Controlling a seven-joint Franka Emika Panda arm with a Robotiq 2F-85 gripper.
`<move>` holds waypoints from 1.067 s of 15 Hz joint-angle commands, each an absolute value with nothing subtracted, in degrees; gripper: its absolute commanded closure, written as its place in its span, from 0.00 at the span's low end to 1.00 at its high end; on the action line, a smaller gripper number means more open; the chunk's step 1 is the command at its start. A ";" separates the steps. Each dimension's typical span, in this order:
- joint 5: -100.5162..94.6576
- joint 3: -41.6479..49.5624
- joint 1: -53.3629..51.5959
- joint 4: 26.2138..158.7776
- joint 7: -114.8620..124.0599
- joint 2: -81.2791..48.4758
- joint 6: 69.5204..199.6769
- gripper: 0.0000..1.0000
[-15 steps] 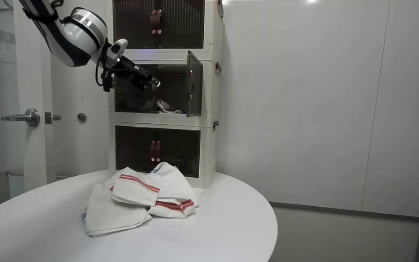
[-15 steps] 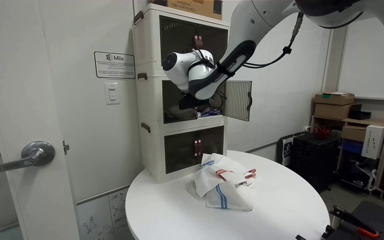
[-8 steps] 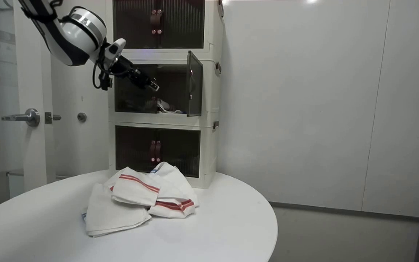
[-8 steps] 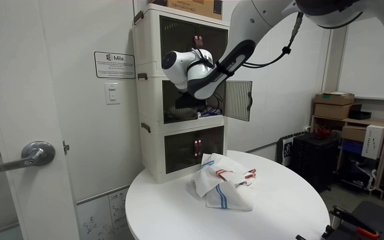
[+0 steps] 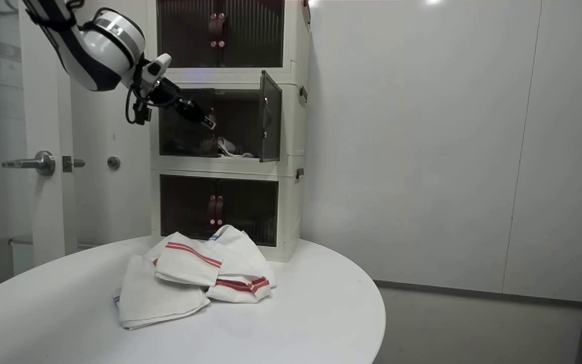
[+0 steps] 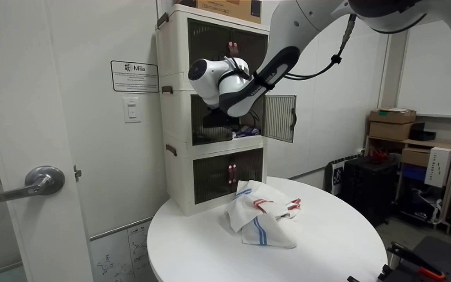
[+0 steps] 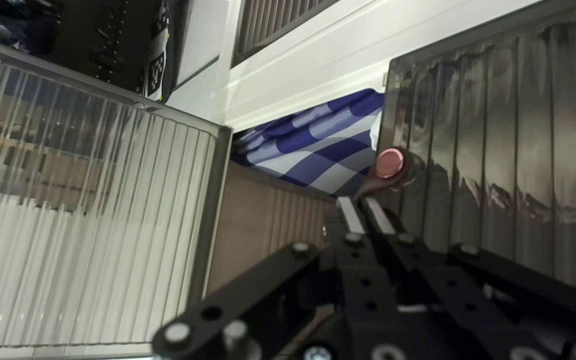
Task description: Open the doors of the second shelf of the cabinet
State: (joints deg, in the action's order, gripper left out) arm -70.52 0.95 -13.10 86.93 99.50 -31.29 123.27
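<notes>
You face one cabinet [image 6: 176, 113], three tiers high, on one round table [image 5: 321, 303]; its second shelf [image 5: 250, 166], the middle tier, carries two doors [image 5: 271, 121], while the upper tier [image 5: 245, 75] and lower tier [image 5: 292, 212] show a closed pair each; your two are smoky, ribbed, see-through panels; one is swung wide outward, the other lies across its half of the opening, and whether it is slightly ajar you cannot tell; your gripper [image 7: 360, 215] is at that door's strap handle [image 7: 375, 186], its two fingers drawn together and holding nothing that you can see; whether they touch the strap, you cannot tell; inside the shelf you see one checked cloth [image 7: 328, 140], blue and white, with a scrap of something white beside it; a heap of striped towels [image 5: 190, 270], their number hidden by the folds, lies on the table before the cabinet; at least one carton [image 6: 225, 8] sits on top.
</notes>
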 commanded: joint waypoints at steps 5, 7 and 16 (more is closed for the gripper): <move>-70.11 -1.22 -11.57 96.85 99.44 -25.19 125.41 0.92; -70.01 -1.93 -11.35 99.47 99.39 -22.90 126.22 0.92; -69.73 -3.61 -9.75 106.64 98.95 -16.86 130.37 0.70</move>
State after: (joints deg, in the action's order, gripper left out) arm -70.44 -2.77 -11.14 103.70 99.40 -18.86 128.16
